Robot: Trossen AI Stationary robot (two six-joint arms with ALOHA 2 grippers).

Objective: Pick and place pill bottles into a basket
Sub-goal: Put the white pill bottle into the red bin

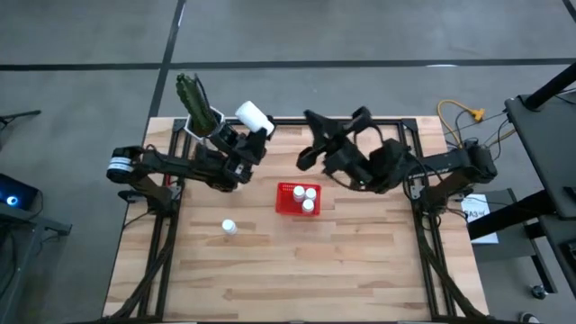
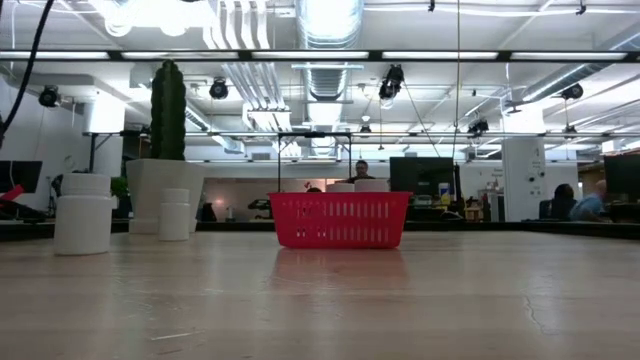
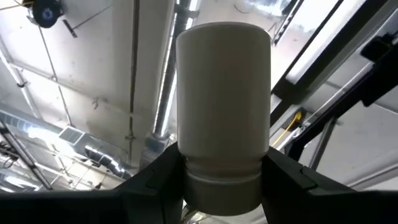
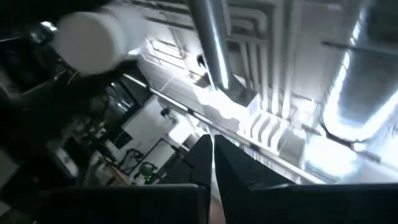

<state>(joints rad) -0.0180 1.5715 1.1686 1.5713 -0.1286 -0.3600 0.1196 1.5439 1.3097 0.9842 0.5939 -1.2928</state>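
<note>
High view: left end effector [image 1: 253, 126] clamps smooth white cylindrical bottle [image 1: 253, 116].

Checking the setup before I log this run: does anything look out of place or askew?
Nothing looks spilled or damaged. The left gripper holds a pill bottle raised near the table's far edge. Two bottles stand on the table, outside the red basket.

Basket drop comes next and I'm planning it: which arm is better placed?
Left. Its pincer already holds a bottle, raised beside the basket. The right pincer is shut and empty.
</note>
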